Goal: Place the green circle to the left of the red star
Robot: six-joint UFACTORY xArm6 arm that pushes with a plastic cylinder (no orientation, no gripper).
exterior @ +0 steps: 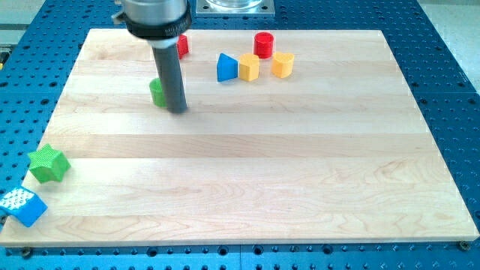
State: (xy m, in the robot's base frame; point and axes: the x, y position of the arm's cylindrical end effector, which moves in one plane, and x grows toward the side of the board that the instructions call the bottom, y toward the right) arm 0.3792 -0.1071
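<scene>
The green circle [157,91] lies on the wooden board near the view's top left, partly hidden behind my rod. My tip [178,109] rests on the board just right of the green circle, touching or nearly touching it. The red star [182,46] lies above them near the board's top edge, mostly hidden by the rod's upper part. The green circle sits below and slightly left of the red star.
A blue triangle [226,67], a yellow block [249,67], a yellow heart-like block [282,65] and a red cylinder [263,44] cluster at the top centre. A green star [48,163] and a blue block [24,205] lie at the board's bottom left edge.
</scene>
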